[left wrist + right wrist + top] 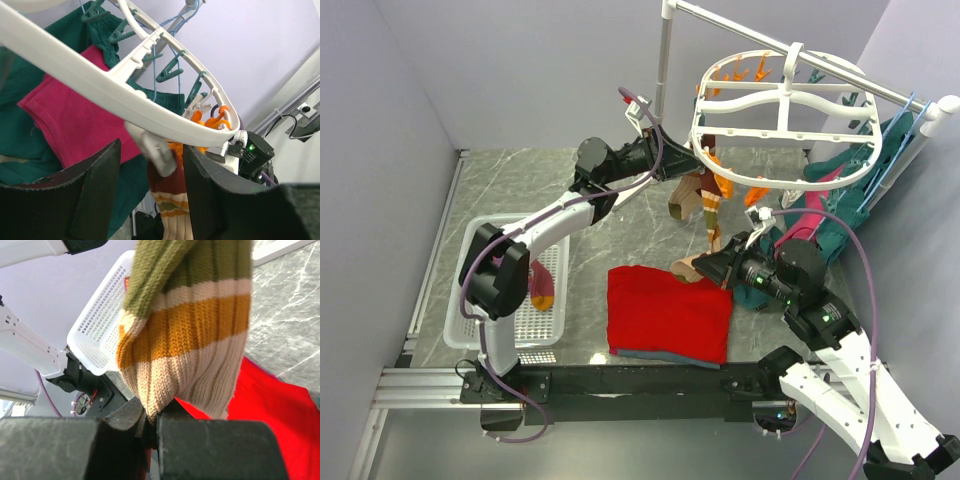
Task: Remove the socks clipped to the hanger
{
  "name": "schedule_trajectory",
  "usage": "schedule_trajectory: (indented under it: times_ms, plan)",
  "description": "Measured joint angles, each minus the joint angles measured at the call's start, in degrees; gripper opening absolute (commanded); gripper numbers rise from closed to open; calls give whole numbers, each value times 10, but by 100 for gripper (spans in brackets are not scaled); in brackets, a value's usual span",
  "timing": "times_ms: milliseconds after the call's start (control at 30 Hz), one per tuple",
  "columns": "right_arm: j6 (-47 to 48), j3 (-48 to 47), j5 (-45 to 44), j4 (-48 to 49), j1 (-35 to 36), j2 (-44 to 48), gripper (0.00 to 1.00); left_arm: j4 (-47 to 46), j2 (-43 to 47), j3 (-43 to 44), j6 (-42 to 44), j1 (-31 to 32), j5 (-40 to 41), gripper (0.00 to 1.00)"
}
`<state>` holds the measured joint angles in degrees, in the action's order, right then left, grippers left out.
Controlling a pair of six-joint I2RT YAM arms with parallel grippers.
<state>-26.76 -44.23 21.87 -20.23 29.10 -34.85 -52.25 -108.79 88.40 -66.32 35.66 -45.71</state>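
Note:
The white oval hanger (780,110) hangs from a rail at the back right, and its rim crosses the left wrist view (125,105). A tan-brown striped sock (712,215) hangs from a pale clip peg (156,150) at its near-left edge. A brown sock (682,198) hangs beside it. My left gripper (686,162) is raised to that edge. It is open (150,175), with one jaw on either side of the peg and the sock's top (170,200). My right gripper (718,266) is shut (152,425) on the sock's cream toe end (185,350), well above the table.
A white slotted basket (485,240) stands at the left with a maroon sock (542,285) in it. A flat red cloth (670,310) lies under my right gripper. Teal and pink garments (830,215) and blue hangers (900,140) hang at the right.

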Motion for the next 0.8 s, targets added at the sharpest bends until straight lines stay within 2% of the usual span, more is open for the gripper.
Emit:
schedule_trajectory:
  times_ms: [300,500,800]
  plan:
    - [0,0,0,-4,0,3,0,-17,-27,21,-26,-6,6,50]
    - [0,0,0,-4,0,3,0,-47,-33,32,-58,-7,5,60]
    - [-2,0,0,-4,0,3,0,-124,-60,49,-126,-7,5,65]
